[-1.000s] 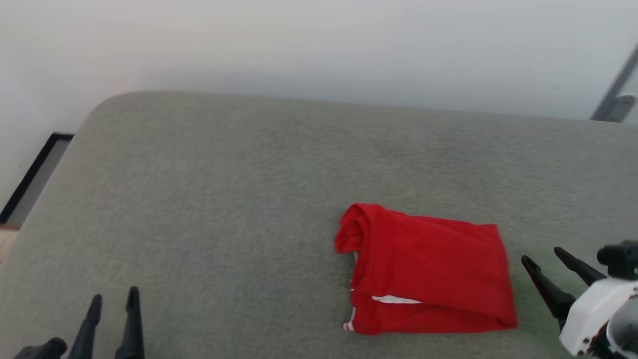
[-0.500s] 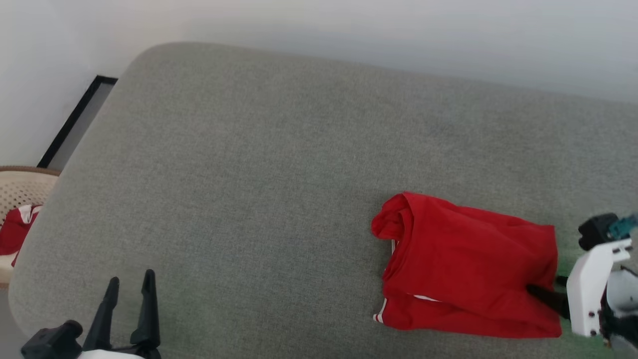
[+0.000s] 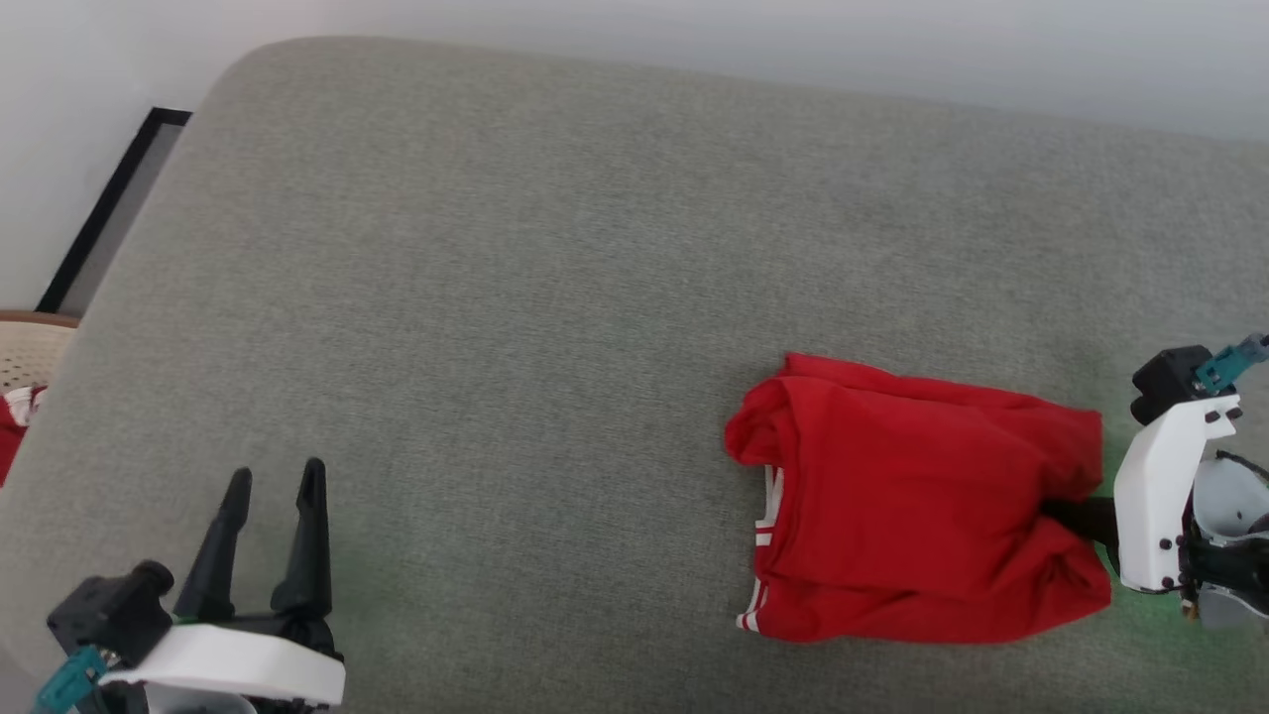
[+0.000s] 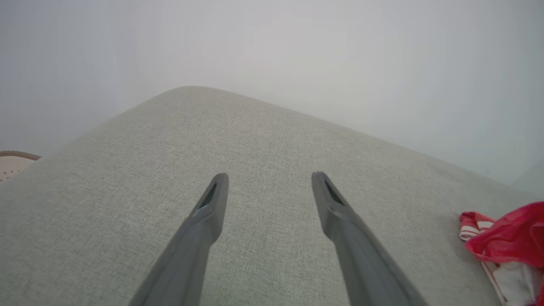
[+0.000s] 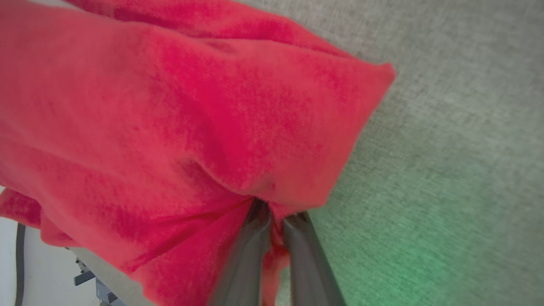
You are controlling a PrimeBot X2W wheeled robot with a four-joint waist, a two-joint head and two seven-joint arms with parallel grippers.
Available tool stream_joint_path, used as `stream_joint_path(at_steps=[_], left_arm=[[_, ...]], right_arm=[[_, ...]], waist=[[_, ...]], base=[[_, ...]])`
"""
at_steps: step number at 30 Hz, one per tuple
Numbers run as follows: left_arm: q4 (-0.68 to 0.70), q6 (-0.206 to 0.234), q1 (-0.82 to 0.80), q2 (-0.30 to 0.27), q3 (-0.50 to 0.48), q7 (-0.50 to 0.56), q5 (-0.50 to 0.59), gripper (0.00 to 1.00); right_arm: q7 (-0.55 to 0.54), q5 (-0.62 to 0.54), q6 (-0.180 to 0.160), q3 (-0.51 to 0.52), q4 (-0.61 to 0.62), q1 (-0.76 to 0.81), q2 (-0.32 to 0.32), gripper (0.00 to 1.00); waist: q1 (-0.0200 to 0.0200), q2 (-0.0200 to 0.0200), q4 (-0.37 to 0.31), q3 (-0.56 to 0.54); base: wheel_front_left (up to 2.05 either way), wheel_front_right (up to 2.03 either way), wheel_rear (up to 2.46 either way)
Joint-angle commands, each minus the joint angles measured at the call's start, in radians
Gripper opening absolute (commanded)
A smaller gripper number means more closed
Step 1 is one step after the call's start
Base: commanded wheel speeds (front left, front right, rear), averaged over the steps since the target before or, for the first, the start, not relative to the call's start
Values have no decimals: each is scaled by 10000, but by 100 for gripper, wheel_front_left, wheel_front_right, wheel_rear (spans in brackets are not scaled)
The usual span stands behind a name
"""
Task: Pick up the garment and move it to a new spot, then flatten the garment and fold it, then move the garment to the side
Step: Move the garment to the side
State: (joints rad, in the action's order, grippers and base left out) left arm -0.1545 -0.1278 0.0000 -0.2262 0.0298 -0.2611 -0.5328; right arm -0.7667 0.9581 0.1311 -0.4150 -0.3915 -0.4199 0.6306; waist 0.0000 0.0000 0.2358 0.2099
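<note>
The garment (image 3: 912, 496), bright red with striped white trim at its left hem, lies folded on the right part of a grey upholstered surface (image 3: 476, 278). My right gripper (image 3: 1069, 518) comes in from the right and is shut on the garment's right edge, its fingertips buried in the cloth. In the right wrist view the two fingers pinch a bunched red fold (image 5: 170, 127) at the gripper (image 5: 274, 212). My left gripper (image 3: 277, 476) stands open at the lower left, well away from the garment, with nothing between its fingers (image 4: 270, 176). A corner of the garment (image 4: 505, 238) shows at the right of the left wrist view.
A pale woven basket (image 3: 25, 347) with red-and-white cloth (image 3: 10, 436) in it stands off the surface's left edge. A black-framed panel (image 3: 109, 208) lies by the white wall at the far left. Grey surface stretches wide to the garment's left.
The camera has shifted. My right gripper, open beside the garment's right edge a second ago, slid into that edge and shut on it, bunching the cloth. The left gripper stays open.
</note>
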Motion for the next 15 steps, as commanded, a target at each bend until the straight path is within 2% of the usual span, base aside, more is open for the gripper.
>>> stream_joint_path(at_steps=[1, 7, 15], left_arm=[[76, -37, -222, -108, 20, -52, 119, 100], [301, -37, -804, -314, 262, -52, 246, 100], [289, -37, -1657, -702, 966, -52, 304, 100]], right_arm=[[76, 99, -6, 81, 123, -88, -56, 0], [116, -57, -7, 533, 563, -372, 532, 0], [321, -192, -6, 1296, 601, -794, 899, 0]], waist=[[0, 0, -233, 95], [0, 0, -843, 348], [0, 0, -1725, 719]], base=[[0, 0, 0], [0, 0, 0], [0, 0, 0]])
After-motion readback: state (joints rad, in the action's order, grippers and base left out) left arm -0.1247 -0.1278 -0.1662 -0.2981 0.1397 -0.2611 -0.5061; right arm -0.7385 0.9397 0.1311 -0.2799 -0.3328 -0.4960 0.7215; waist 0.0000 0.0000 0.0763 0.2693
